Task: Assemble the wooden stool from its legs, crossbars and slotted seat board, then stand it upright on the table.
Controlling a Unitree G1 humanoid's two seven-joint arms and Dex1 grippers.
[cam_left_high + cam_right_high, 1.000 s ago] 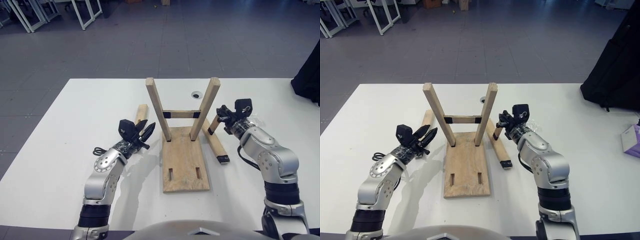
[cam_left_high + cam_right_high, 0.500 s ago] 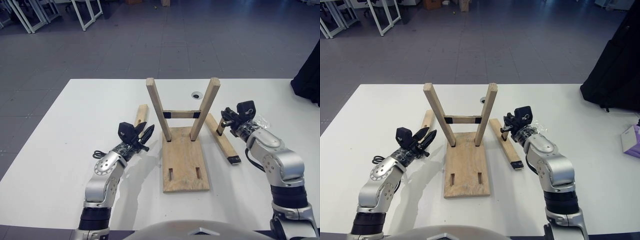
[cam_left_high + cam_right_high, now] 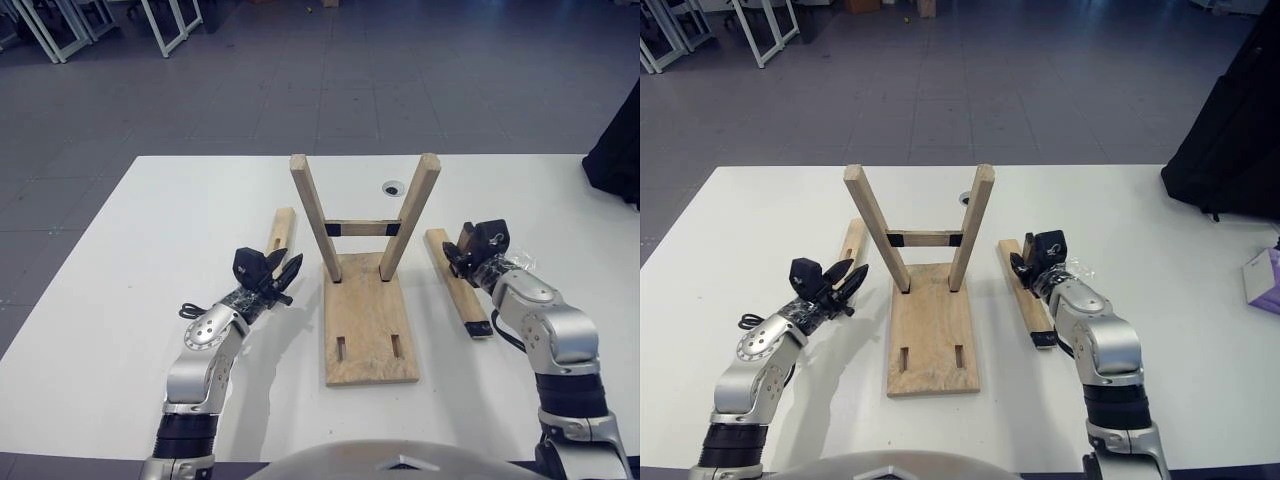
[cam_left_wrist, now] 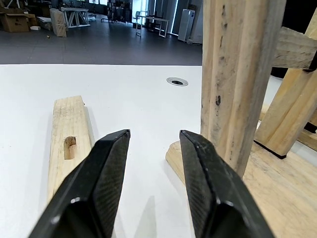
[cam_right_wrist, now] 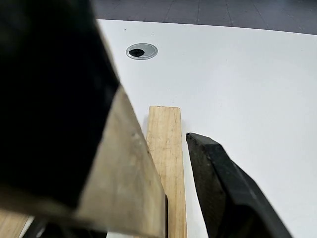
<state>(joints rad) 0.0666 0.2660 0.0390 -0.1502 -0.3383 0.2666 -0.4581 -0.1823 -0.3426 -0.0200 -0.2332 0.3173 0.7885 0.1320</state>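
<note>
Left gripper (image 4: 154, 134), jaws apart and empty, hovers between a loose pale wooden leg (image 3: 281, 232) and the slotted plank seat board (image 3: 368, 335). Right gripper (image 3: 458, 255) rests over another black-tipped wooden leg (image 3: 465, 300), which lies flat right of the board; the jaws are opening, letting it go. Stiff, light wood: likely best pinched mid-length across its narrow sides.

My left jaws are black. Seat board (image 3: 370, 320), legs (image 3: 313, 212) and crossbar (image 3: 362, 228) are pale, grained wood; the crossbar's ends are banded black. The tabletop (image 3: 150, 250) is white, the floor (image 3: 320, 80) beyond grey tile.
</note>
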